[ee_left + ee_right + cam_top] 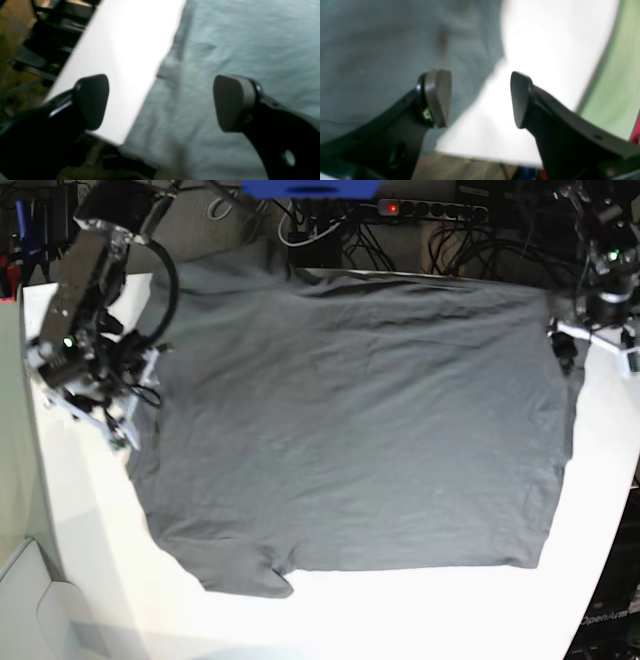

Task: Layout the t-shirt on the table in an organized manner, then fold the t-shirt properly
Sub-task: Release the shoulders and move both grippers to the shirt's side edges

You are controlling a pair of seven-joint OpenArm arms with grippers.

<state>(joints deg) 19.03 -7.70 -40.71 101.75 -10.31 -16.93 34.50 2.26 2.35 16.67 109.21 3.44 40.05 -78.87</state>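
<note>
The dark grey t-shirt lies spread flat on the white table, with a sleeve at the near left. My right gripper hangs at the shirt's left edge. In the right wrist view it is open and empty, one finger over the t-shirt, the other over bare table. My left gripper is at the shirt's far right corner. Its wrist view shows it wide open and empty, straddling the edge of the t-shirt beside the table.
Behind the table run cables and a power strip with a red light, next to a blue object. A pale green surface borders the table's left side. The table's edge and floor lie just under my right gripper.
</note>
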